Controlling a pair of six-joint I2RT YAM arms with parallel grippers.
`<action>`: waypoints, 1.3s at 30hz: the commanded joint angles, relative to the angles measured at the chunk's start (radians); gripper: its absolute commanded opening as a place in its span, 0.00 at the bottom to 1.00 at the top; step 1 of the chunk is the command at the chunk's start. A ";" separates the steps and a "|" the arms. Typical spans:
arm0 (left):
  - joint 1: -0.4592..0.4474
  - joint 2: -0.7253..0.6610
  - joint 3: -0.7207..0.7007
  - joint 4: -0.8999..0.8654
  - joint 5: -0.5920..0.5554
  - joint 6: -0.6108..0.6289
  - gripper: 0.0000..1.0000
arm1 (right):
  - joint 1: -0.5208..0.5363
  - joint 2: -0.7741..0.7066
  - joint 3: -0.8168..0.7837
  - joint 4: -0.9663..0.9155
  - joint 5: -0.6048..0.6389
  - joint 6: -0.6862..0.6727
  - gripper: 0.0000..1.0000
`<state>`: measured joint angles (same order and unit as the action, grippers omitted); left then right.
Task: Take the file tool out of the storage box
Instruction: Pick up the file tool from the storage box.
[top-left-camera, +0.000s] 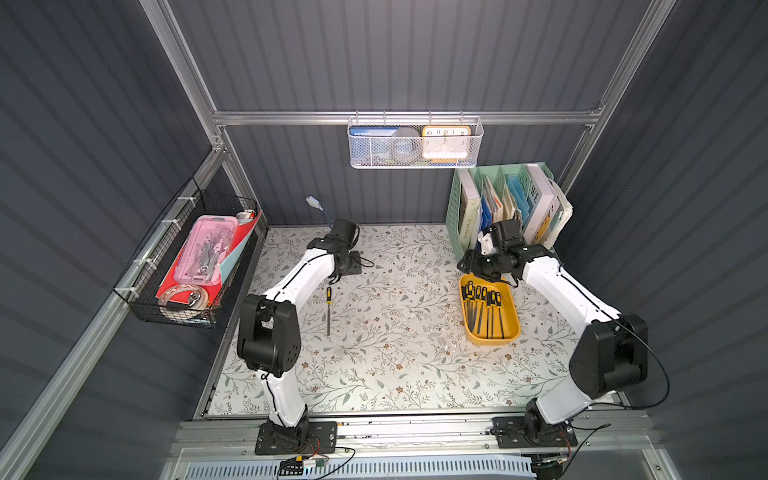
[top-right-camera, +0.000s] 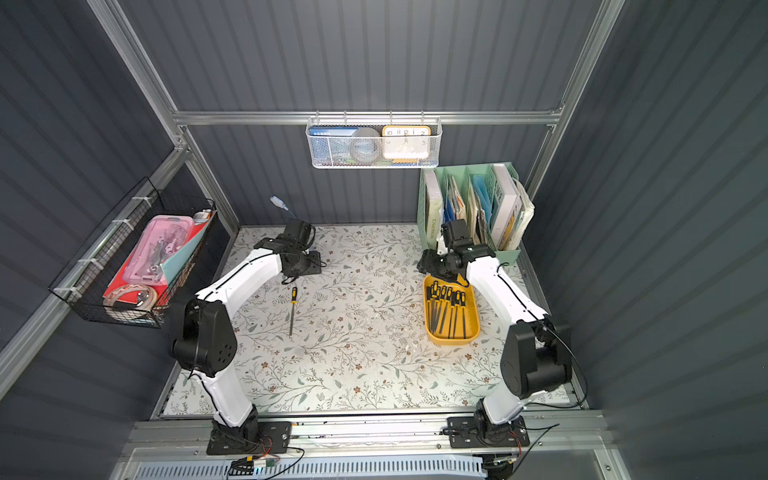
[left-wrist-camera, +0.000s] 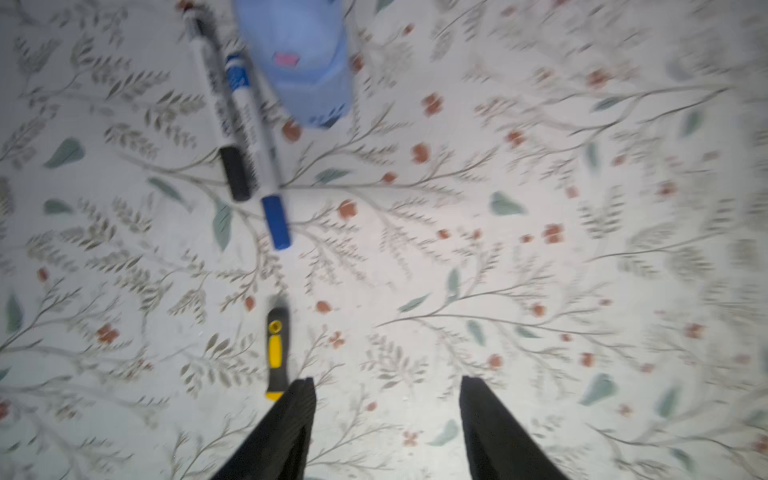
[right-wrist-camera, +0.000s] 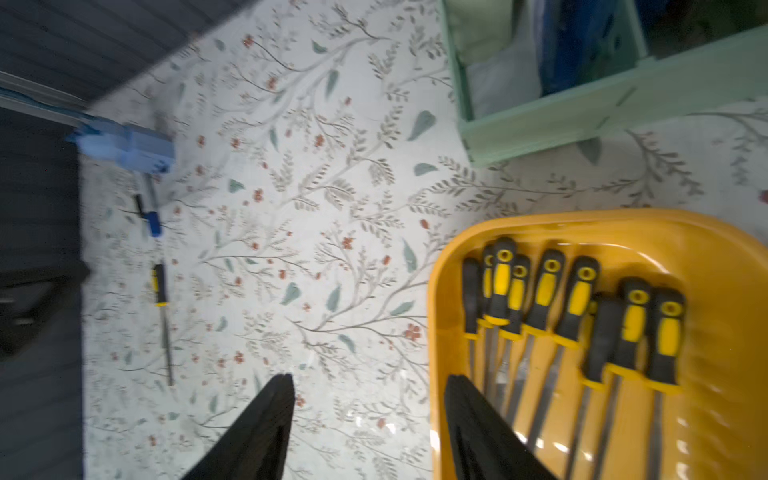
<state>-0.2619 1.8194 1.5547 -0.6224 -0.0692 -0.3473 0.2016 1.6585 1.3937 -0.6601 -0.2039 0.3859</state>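
Now: storage box (top-left-camera: 494, 338) near right edge of tabletop (top-left-camera: 395, 365), files (top-left-camera: 484, 307) packed side by side inside. One file (top-left-camera: 328, 309) lies out near left tool (left-wrist-camera: 386, 380), wide, empty. Right tool (right-wrist-camera: 368, 376) wide, empty, straddling box rim: centre on single handle (right-wrist-camera: 503, 282), lift straight. Grey ribbed walls (top-left-camera: 415, 62) around floral tabletop.

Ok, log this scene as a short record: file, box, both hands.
file tool: lies flat on the floral table, outside the box, handle toward the back wall
storage box: yellow tray holding several more black-and-yellow files
left hand: open, empty, above the table by the file's handle
right hand: open, empty, at the box's far end, partly over it
task status: one file out
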 joint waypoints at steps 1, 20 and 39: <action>0.001 -0.041 0.003 0.125 0.265 -0.014 0.63 | -0.004 0.092 0.082 -0.215 0.102 -0.043 0.59; 0.001 -0.110 -0.054 0.329 0.522 -0.056 0.66 | -0.008 0.410 0.264 -0.251 0.181 -0.077 0.43; 0.001 -0.112 -0.009 0.297 0.516 -0.041 0.66 | -0.017 0.459 0.236 -0.206 0.168 -0.074 0.23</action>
<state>-0.2623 1.7416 1.5150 -0.3111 0.4347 -0.4065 0.1894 2.1006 1.6363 -0.8787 -0.0338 0.3149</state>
